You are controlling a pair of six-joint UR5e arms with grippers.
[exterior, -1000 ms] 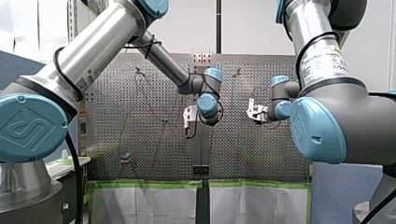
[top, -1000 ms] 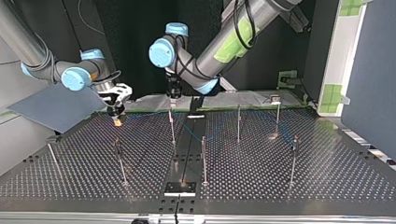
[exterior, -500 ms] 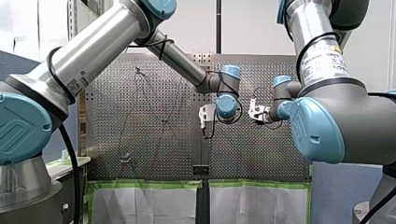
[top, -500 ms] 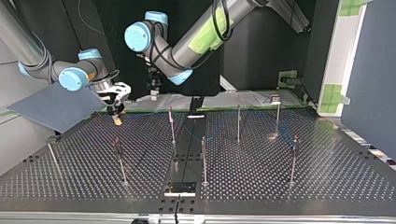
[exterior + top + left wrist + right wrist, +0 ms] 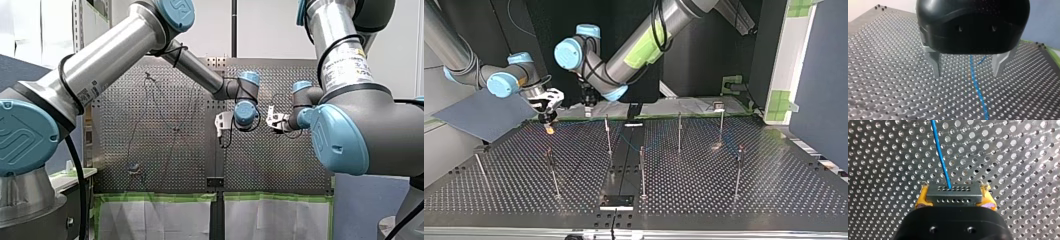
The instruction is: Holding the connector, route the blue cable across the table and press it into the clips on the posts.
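Observation:
In the right wrist view my right gripper (image 5: 955, 196) is shut on a grey connector (image 5: 953, 192), with its yellow pads (image 5: 921, 199) on either side. A blue cable (image 5: 940, 152) runs out of the connector over the perforated table. My left gripper (image 5: 967, 75) hangs open above the table, and the blue cable (image 5: 977, 88) lies below the gap between its metal fingers (image 5: 936, 65). In the top view my right gripper (image 5: 549, 125) sits low at the back left, and my left gripper (image 5: 587, 105) hovers just beside it. Both grippers show in the front view: left (image 5: 221, 131), right (image 5: 272, 121).
Several thin upright posts stand across the table, among them one (image 5: 608, 136) near the grippers, one (image 5: 642, 171) at the middle and one (image 5: 738, 172) at the top view's right. A black strip (image 5: 621, 172) runs down the table's middle.
My left arm has swung toward my right gripper, leftward in the top view and rightward in the front view. My right arm and the connector have stayed put.

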